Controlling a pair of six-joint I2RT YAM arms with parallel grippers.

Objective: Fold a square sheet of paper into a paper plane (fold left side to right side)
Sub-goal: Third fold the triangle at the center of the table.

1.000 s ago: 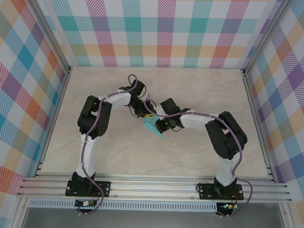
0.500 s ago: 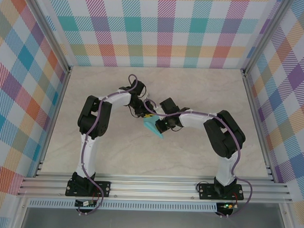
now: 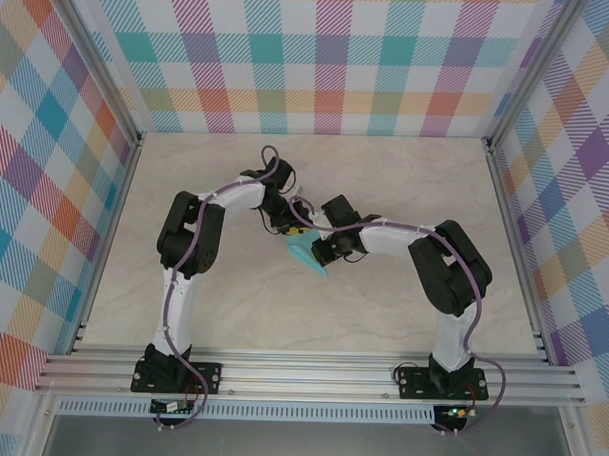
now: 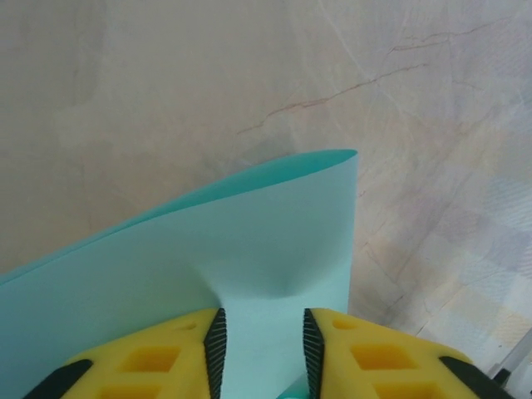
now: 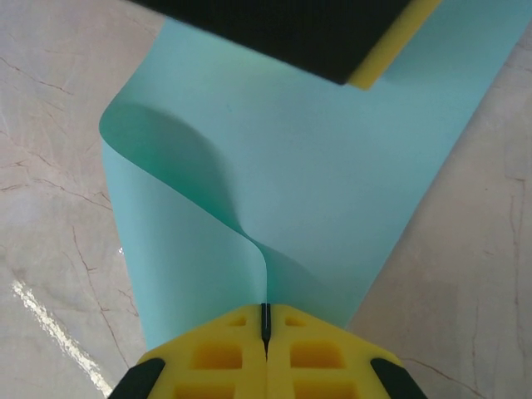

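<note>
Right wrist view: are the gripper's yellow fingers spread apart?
No, the right gripper is closed tight on the turquoise paper, pinching its curled edge.

A: What's there besides the job itself?
B: Tabletop [image 3: 232, 306]: pale beige, marble-look w/ thin brown veins. Glossy streak on it in the right wrist view.
A: Walls?
B: Plaid panels [image 3: 330, 59] at back, left & right, w/ teal, orange, purple & yellow checks. Alu posts [image 3: 109, 81] along the panel edges.
A: Near edge?
B: Slotted alu rails [image 3: 309, 373] running straight across, w/ a grey strip [image 3: 307, 443] below them.
</note>
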